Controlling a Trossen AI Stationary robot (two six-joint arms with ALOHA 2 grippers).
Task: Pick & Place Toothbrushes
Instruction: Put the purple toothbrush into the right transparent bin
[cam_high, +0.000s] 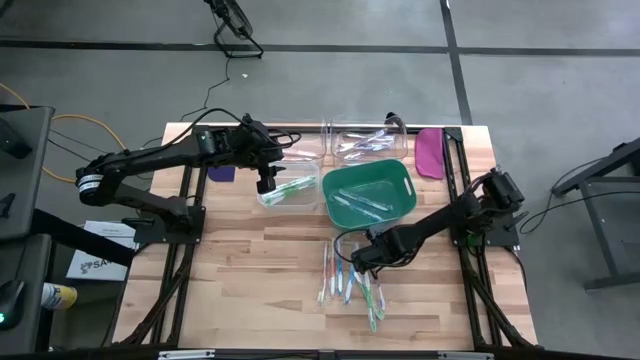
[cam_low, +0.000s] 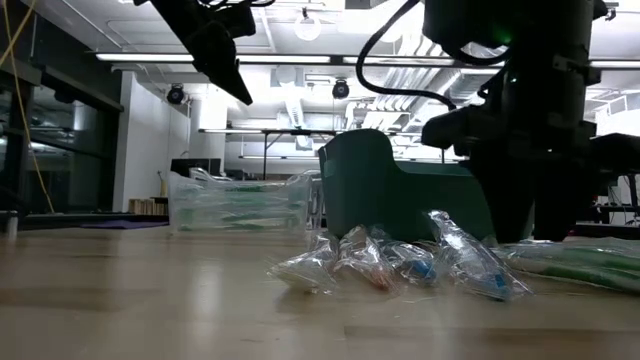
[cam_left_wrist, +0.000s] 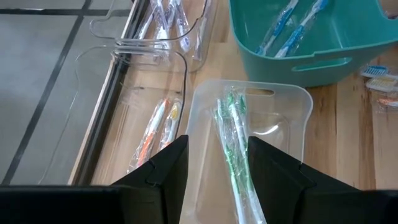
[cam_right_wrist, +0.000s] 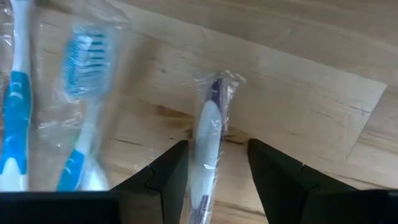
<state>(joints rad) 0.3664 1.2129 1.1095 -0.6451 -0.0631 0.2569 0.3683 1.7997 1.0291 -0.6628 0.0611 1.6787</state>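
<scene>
Several wrapped plastic toothbrushes (cam_high: 350, 280) left on the wooden table (cam_high: 250, 290) near the teal tub (cam_high: 368, 193), others binned; right gripper (cam_right_wrist: 214, 180) spread around one, left gripper (cam_left_wrist: 214, 168) spread, empty.

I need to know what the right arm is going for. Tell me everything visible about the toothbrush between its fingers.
The purple-and-white toothbrush is sealed in a clear, crinkly wrapper and lies flat on the wooden table. Its handle runs between the open fingers of the right gripper, which sit on either side of it. Blue toothbrushes lie beside it.
</scene>
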